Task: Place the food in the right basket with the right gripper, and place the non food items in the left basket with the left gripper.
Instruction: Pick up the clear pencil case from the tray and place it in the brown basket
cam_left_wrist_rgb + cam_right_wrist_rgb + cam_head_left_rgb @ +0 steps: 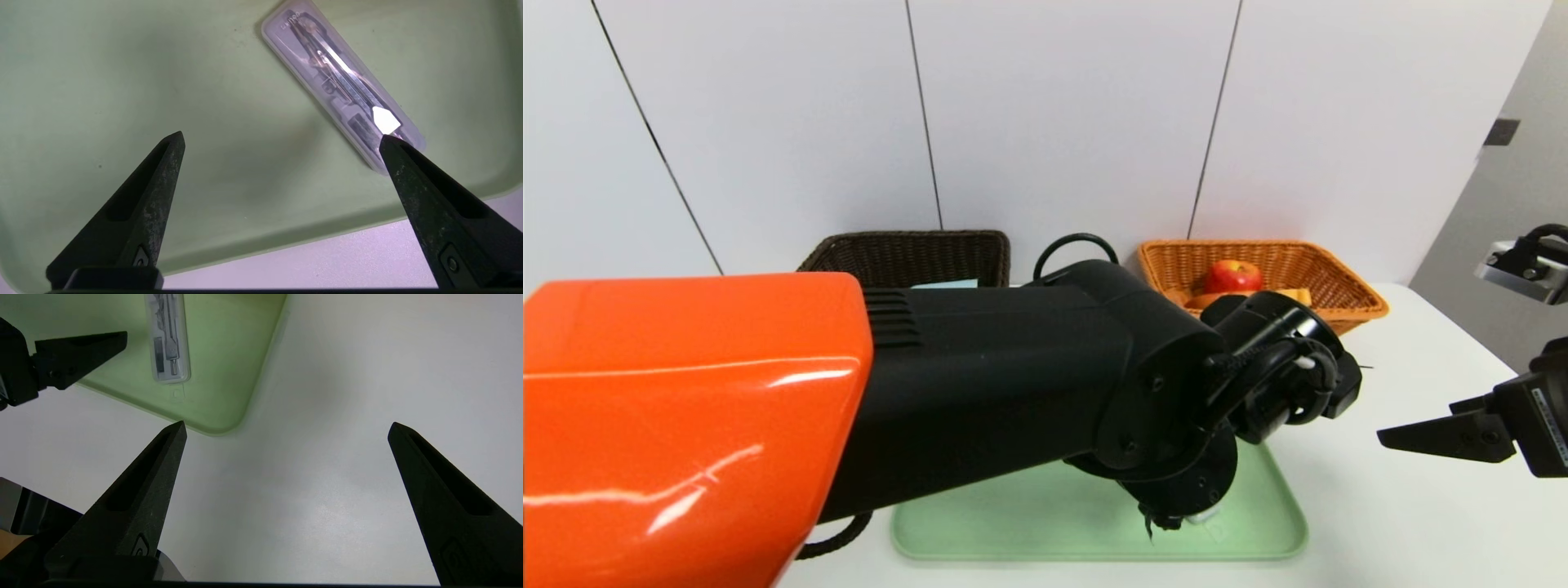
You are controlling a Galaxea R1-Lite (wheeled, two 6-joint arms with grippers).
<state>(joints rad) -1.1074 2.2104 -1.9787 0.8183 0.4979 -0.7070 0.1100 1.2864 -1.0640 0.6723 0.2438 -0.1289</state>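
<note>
A clear plastic case holding a metal drawing compass lies on the green tray, near its corner. My left gripper hangs open just above the tray beside the case, and one fingertip overlaps the case's near end. In the head view the left arm hides most of the tray. The dark brown left basket holds something pale blue. A red apple and an orange food item lie in the orange right basket. My right gripper is open and empty over the white table.
The white table lies bare under the right gripper, to the right of the tray. From the right wrist view the case and a left finger show. A wall stands close behind both baskets.
</note>
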